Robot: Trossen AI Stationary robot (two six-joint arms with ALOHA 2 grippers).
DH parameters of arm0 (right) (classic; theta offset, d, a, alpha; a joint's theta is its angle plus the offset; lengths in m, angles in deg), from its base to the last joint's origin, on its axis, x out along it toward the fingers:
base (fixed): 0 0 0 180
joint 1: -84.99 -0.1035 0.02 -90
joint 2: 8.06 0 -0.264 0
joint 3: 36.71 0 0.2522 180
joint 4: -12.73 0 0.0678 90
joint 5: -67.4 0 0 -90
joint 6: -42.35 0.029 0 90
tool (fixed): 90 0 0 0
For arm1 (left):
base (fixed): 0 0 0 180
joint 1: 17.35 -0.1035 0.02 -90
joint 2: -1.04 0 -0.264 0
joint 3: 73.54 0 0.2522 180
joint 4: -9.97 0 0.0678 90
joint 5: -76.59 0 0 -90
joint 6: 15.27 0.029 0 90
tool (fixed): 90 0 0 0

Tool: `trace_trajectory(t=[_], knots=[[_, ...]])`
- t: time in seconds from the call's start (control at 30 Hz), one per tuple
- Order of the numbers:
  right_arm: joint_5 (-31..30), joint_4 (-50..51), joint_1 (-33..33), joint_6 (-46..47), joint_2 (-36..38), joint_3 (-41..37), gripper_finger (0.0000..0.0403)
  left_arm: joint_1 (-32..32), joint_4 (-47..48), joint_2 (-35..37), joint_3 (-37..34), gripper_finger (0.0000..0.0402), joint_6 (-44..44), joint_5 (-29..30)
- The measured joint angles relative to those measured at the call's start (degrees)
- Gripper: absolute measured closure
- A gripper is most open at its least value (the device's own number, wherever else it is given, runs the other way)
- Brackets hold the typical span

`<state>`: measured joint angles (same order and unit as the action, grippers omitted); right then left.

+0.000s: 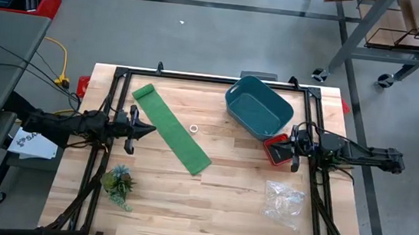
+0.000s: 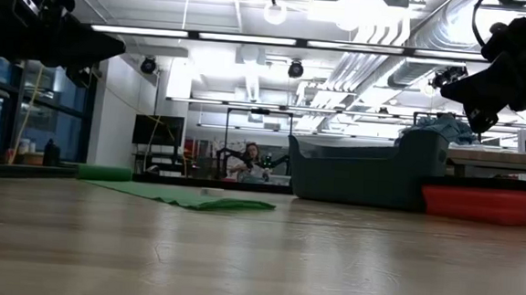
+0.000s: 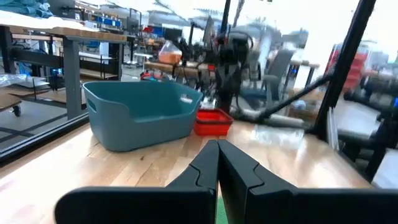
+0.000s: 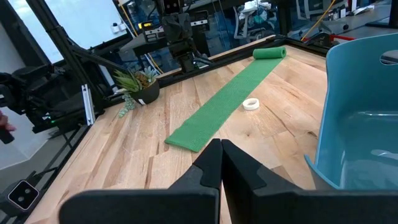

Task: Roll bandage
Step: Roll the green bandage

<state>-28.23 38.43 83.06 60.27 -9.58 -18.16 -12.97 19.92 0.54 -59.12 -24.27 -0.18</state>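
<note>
The bright green bandage (image 1: 174,131) lies flat on the wooden table, running diagonally from a small rolled end (image 1: 143,92) at the far left to a free end (image 1: 196,165) near the middle. It also shows in the right wrist view as the bandage (image 4: 227,102) and low on the table as the bandage (image 2: 182,196). My left gripper (image 1: 152,130) hangs shut at the table's left, beside the strip and above it. My right gripper (image 1: 280,144) hangs shut at the right, well away from the bandage. In the wrist views both grippers, left (image 3: 217,163) and right (image 4: 221,160), show closed, empty fingers.
A small white ring (image 1: 194,129) lies beside the strip. A teal bin (image 1: 259,106) stands at the far right, a red tray (image 1: 277,149) next to it. A small leafy plant (image 1: 119,182) sits near left, a crumpled clear plastic bag (image 1: 284,201) near right.
</note>
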Motion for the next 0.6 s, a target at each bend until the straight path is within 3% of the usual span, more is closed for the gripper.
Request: trace_trajectory(t=[0.1, 0.23, 0.33, 0.4, 0.6], knots=[[0.0, 0.0, 0.0, 0.0, 0.0, 0.0, 0.0403, 0.0, -9.6, 0.0, 0.0, 0.04, -15.8, 1.3], [0.0, 0.0, 0.0, 0.0, 0.0, 0.0, 0.0403, 0.0, -26.2, -0.2, 0.0, 0.04, -31.5, 9.8], [0.0, 0.0, 0.0, 0.0, 0.0, 0.0, 0.0403, -0.3, -31.5, -0.9, 0.1, 0.04, -33.0, 17.7], [0.0, 0.0, 0.0, 0.0, 0.0, 0.0, 0.0403, -0.9, -31.5, -2.8, 0.1, 0.04, -36.4, 19.7], [0.0, 0.0, 0.0, 0.0, 0.0, 0.0, 0.0403, -4.7, -27.6, -13.8, 5.2, 0.0401, -38.9, 14.1]])
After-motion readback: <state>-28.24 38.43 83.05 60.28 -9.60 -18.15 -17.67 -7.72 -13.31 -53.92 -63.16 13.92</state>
